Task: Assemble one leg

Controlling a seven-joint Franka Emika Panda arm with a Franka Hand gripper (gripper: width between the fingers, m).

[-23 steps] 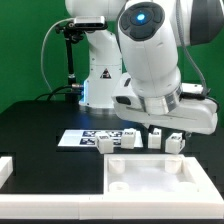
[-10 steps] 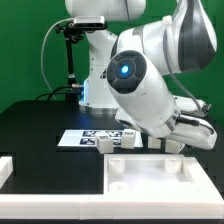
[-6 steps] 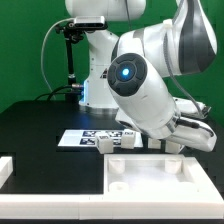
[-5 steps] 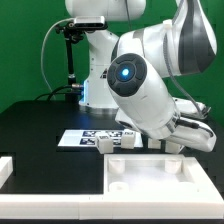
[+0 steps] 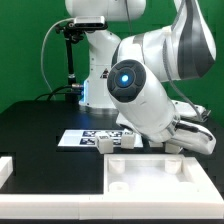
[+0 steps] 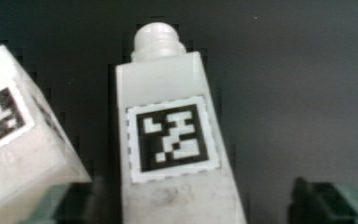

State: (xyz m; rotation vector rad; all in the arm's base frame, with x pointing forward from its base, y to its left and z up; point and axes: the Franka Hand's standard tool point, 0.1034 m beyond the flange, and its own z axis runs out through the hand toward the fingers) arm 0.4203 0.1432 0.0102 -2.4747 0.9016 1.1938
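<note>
The fingers [image 6: 78, 205] of the gripper [image 6: 190, 202] are spread and hold nothing; a dark gap shows between each finger and the leg [image 6: 158, 85].

Risks from this position:
- Uneven contact. The gap on one side looks narrower than on the other. If the jaws close without centring, the nearer finger would probably meet the leg first and push or twist it on the table [image 6: 300, 80].
- Neighbour contact. A second leg [image 6: 12, 110] lies just beside the target, on the side of the nearer finger. That finger could strike or trap it during descent.
- End grip. The fingers flank the end opposite the peg [image 6: 160, 38]. A hold that far from the middle could let the leg pivot when lifted.

Position: the leg lies between the fingers and apart from both. Its tag [image 6: 171, 138] faces the wrist camera and its peg points away from the gripper.

In the exterior view the arm hides the grasp area. The panel [image 5: 150, 180] lies nearer the camera, and the marker board [image 5: 78, 138] lies toward the exterior view's left
</note>
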